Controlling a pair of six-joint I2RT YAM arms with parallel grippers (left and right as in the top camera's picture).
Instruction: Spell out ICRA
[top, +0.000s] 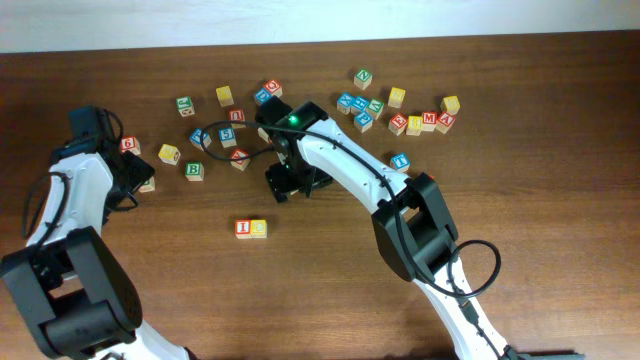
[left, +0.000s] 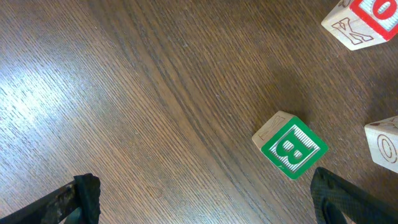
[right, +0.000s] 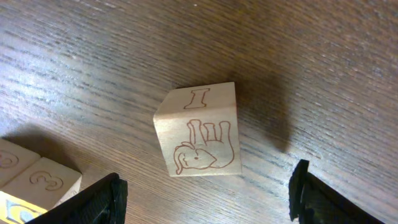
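Right gripper (right: 208, 196) is hovering jaws apart around elephant cube (right: 199, 140), not touching. Elephant face is pointing up, outlined I face pointing away, edges square to the fingers. I cube (top: 243, 228) and yellow cube (top: 259, 228) are sitting touching mid-table. Left gripper (left: 208, 199) is gaping, empty.

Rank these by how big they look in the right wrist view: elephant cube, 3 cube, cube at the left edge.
1. Elephant cube, whole in view, largest.
2. 3 cube, partly cut off at the bottom.
3. Cube at the left edge, only a corner showing.
The last two are cropped, so their order is unsure.
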